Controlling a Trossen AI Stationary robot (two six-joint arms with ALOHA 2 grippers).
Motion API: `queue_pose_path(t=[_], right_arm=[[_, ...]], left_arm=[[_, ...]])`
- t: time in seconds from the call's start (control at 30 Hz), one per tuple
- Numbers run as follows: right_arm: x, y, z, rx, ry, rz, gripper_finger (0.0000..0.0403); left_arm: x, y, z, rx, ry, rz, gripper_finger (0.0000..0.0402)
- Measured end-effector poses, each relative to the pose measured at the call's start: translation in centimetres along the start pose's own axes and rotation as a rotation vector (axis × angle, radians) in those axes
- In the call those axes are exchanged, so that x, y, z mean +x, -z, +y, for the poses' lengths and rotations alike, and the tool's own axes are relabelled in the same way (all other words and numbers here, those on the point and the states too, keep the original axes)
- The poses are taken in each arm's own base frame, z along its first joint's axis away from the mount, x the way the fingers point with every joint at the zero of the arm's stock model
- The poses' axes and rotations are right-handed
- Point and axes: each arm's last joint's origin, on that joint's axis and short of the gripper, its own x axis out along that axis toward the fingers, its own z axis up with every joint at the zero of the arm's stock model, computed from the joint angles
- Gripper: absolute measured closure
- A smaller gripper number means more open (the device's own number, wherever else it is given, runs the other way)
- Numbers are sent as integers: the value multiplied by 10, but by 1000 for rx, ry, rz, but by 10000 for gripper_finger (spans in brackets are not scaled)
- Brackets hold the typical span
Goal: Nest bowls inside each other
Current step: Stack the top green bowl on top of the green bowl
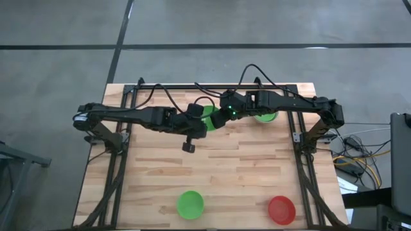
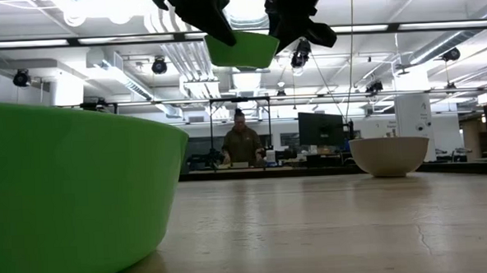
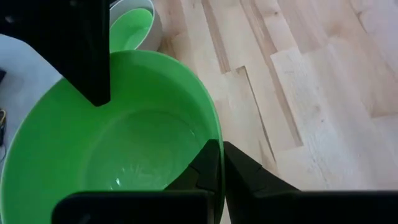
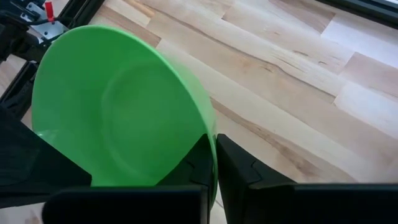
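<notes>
Both grippers pinch one green bowl (image 1: 209,119) aloft over the far counter (image 1: 257,160): left gripper (image 3: 219,171) and right gripper (image 4: 214,165), fingers clamped on its rim.

Grey floor (image 1: 58,25); bright ceiling lights (image 2: 98,4); person (image 2: 241,143) at desk.
</notes>
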Motion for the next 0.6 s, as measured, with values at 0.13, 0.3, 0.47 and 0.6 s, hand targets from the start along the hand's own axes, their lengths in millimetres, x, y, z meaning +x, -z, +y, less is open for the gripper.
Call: queue_pose_path(t=[0.13, 0.3, 0.47, 0.6], right_arm=[[0, 0, 0, 0, 1, 1, 394], [0, 1, -1, 0, 3, 3, 394], [0, 1, 0, -9, 2, 2, 394], [0, 1, 0, -14, 1, 2, 394]], left_arm=[[0, -1, 1, -6, -7, -9, 386], [0, -2, 1, -18, -19, -18, 357], [0, -3, 2, -21, -23, -23, 329], [0, -3, 2, -23, -27, -30, 310]])
